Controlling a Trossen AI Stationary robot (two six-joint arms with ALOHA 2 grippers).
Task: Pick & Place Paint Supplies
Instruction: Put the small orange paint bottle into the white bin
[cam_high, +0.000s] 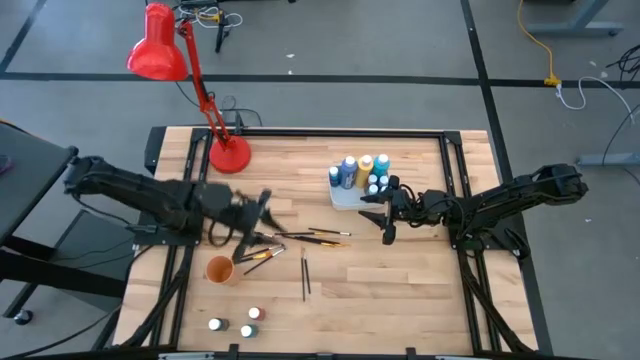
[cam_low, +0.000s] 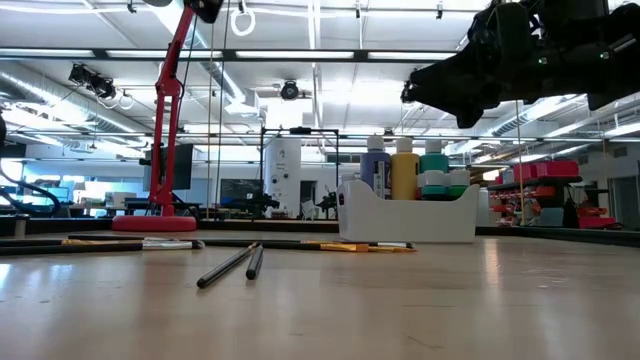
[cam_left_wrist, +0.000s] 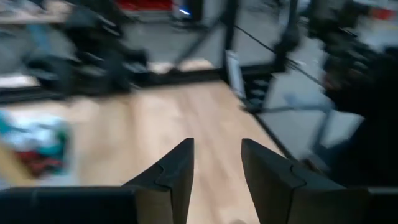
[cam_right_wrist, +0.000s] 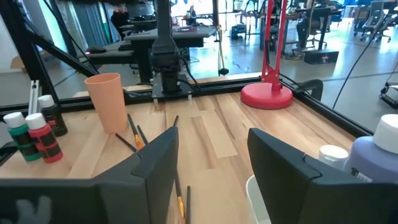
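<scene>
A white tray (cam_high: 345, 198) at the far right middle of the table holds blue (cam_high: 348, 172), yellow (cam_high: 365, 167) and teal (cam_high: 381, 163) paint bottles standing upright. Several thin paintbrushes (cam_high: 318, 234) lie flat on the wood at the middle. Small bottles (cam_high: 250, 322) stand by the near edge. My left gripper (cam_left_wrist: 214, 180) is open and empty above the table's left part (cam_high: 260, 208), over the brushes' left ends. My right gripper (cam_right_wrist: 211, 162) is open and empty, and hangs level just near of the tray (cam_high: 380, 215), pointing toward the table's left.
An orange cup (cam_high: 220, 269) stands at the near left. A red desk lamp's base (cam_high: 230, 154) sits at the far left, with its arm reaching past the far edge. Bare wood lies near the right front of the table (cam_high: 400, 300).
</scene>
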